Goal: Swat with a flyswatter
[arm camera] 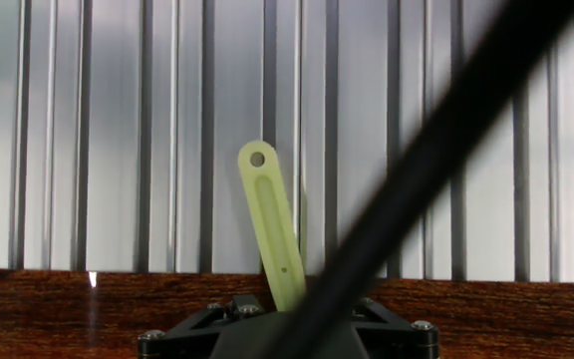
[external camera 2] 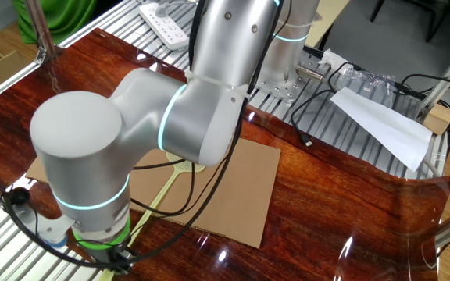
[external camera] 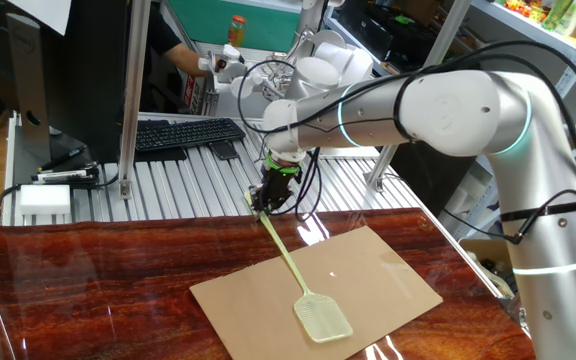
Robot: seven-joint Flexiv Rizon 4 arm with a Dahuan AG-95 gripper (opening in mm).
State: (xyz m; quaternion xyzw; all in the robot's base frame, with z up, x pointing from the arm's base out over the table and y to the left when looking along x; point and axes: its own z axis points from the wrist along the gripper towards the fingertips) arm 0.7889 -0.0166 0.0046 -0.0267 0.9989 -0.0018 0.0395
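Observation:
The pale yellow-green flyswatter (external camera: pixel 298 275) slopes down from my gripper (external camera: pixel 266 200). Its mesh head (external camera: pixel 323 320) rests on a brown cardboard sheet (external camera: pixel 368 265). My gripper is shut on the thin handle near its upper end, above the table's far edge. In the hand view the handle's tip with its hole (arm camera: pixel 257 158) sticks up out of the black gripper body (arm camera: pixel 192 334); the fingertips are hidden. In the other fixed view the handle (external camera 2: pixel 162 191) and part of the head (external camera 2: pixel 187 164) show under the arm, and the gripper shows at the bottom edge.
The cardboard lies on a glossy red-brown wooden tabletop (external camera: pixel 88 280). Behind it is a ribbed metal surface (external camera: pixel 198 180) with a black keyboard (external camera: pixel 183 133). A blurred black cable (arm camera: pixel 427 170) crosses the hand view diagonally. White paper (external camera 2: pixel 381 121) and cables lie at the far side.

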